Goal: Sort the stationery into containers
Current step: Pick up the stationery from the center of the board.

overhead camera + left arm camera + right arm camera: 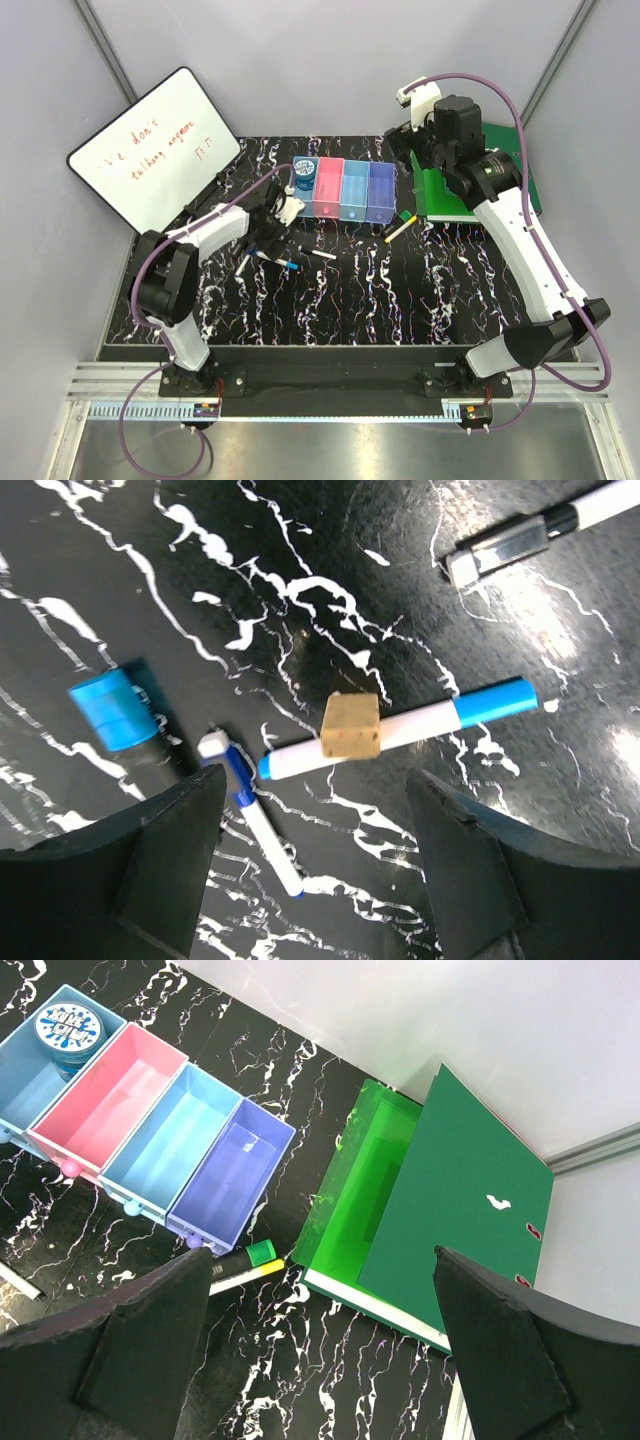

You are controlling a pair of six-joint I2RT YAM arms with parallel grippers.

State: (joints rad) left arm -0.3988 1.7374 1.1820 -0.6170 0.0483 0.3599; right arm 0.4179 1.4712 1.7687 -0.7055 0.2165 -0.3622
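Tabletop (380, 300): black with white veining; everything below lies on it.
Left tool (318, 785): fingers spread wide with nothing between them, pointing down at a cluster of markers left of centre.
Blue-cap marker (400, 723): white barrel, lying flat just past the fingertips of the Left tool, cap toward the right of the wrist view.
Tan block (350, 725): small cube sitting on that marker's barrel; I cannot tell whether it is fixed there.
Small pen (255, 820): slim, blue and white, flat beside the left finger, one end close to the Blue-cap marker's bare end.
Dark marker (120, 712): dark body, blue cap, off to the left, apart from the others.
Black-and-white marker (520, 540): flat, farther out, at the top right of the wrist view.
Highlighter (245, 1262): yellow, beside a separate dark marker with a green cap, on the tabletop just in front of the purple bin and near a binder corner; in no bin.
Bins (343, 190): four joined in a row, blue, pink, light blue and purple from left to right, mid-tabletop toward the back.
Roll (70, 1027): round and blue, inside the blue bin, the leftmost.
Right tool (320, 1290): fingers wide apart and empty, held high over the purple bin and the binders.
Binders (450, 1190): green, flat, right of the Bins, one overlapping the other.
Whiteboard (150, 150): tilted at the far left, red writing on it.
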